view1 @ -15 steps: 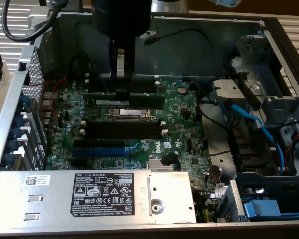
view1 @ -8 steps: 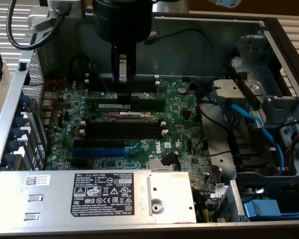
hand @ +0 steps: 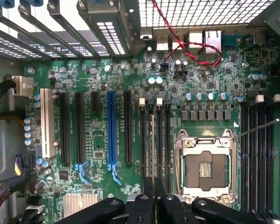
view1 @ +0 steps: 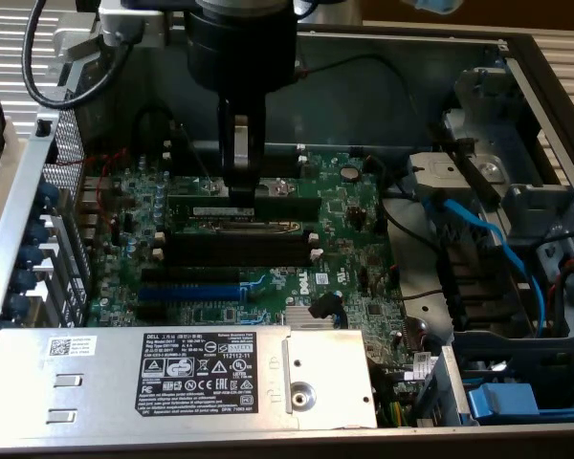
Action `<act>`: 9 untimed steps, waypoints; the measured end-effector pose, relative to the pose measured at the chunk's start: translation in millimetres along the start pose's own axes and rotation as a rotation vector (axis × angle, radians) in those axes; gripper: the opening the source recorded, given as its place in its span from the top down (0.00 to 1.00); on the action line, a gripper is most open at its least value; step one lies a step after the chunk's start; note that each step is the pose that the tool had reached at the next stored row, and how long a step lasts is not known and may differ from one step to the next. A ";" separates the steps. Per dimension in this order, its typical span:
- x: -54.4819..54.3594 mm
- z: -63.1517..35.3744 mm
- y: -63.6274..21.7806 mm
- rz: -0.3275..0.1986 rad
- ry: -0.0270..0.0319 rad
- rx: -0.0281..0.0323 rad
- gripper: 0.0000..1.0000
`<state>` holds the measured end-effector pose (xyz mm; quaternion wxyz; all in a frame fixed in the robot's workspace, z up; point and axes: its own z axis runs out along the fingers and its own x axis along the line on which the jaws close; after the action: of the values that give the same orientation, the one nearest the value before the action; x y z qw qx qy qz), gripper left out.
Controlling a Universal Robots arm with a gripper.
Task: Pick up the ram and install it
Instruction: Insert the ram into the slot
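The ram point(view1: 292, 204), a long dark green stick with black chips, stands on edge over the motherboard point(view1: 354, 239), along the near bank of black memory slots. My gripper point(view1: 239, 186) comes straight down from above and is shut on the ram's top edge near its middle. In the wrist view the ram point(hand: 153, 140) is a thin edge-on line running away from my gripper point(hand: 154, 193), lined up between the slots with white end clips point(hand: 142, 101). Whether it is seated in a slot I cannot tell.
The CPU socket point(hand: 205, 165) lies beside the ram, with a second slot bank point(hand: 259, 154) beyond it. Blue and black expansion slots point(view1: 187, 292) and a silver power supply point(view1: 172, 378) sit nearer the front. Blue cables point(view1: 488, 239) and drive bays fill the exterior view's right.
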<state>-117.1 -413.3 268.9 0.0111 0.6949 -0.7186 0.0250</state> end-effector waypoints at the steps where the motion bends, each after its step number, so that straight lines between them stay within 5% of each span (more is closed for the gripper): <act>1: -0.1 1.0 0.0 -0.002 0.0000 0.0001 0.88; 9: 0.5 7.1 1.2 -0.004 -0.0001 0.0003 0.88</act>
<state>-118.2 -414.1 261.9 0.0110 0.6963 -0.7172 0.0250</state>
